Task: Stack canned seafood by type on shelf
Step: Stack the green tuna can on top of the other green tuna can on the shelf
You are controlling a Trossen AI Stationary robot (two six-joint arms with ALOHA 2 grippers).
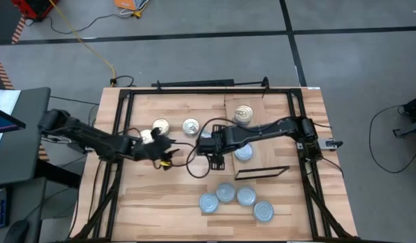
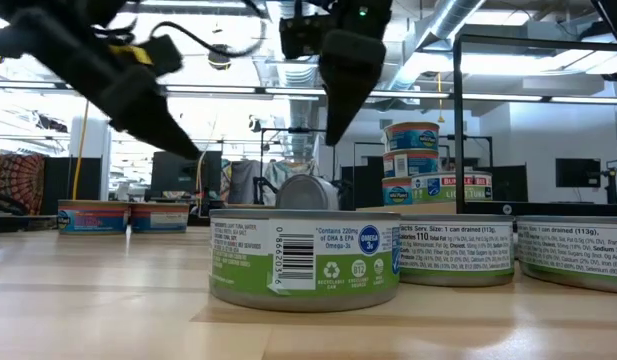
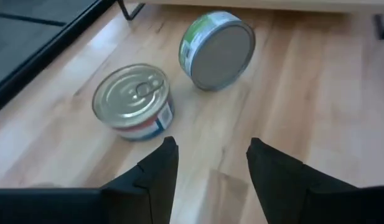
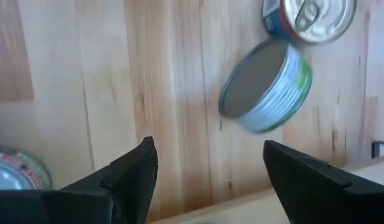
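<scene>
A green-labelled tin [image 3: 220, 46] with a silvery top is tipped up on its rim on the tabletop beside a flat gold-topped tin [image 3: 132, 99] with a pull tab. Both show in the right wrist view, the green one [image 4: 266, 87] blurred. My left gripper [image 3: 210, 168] is open and empty, a short way on the near side of these two tins. My right gripper [image 4: 210, 171] is open and empty above the table, to their right [image 1: 218, 147]. A stack of gold tins [image 1: 243, 113] stands on the shelf [image 1: 268, 145]. A silvery tin [image 1: 243, 153] lies beside my right arm.
Several silvery tins [image 1: 234, 199] lie flat together near the table's front edge; the low view shows the closest one [image 2: 303, 260]. A thin dark strip [image 1: 261, 173] lies at the shelf's near end. A black frame [image 1: 127, 121] borders the work area. Cables loop between the arms.
</scene>
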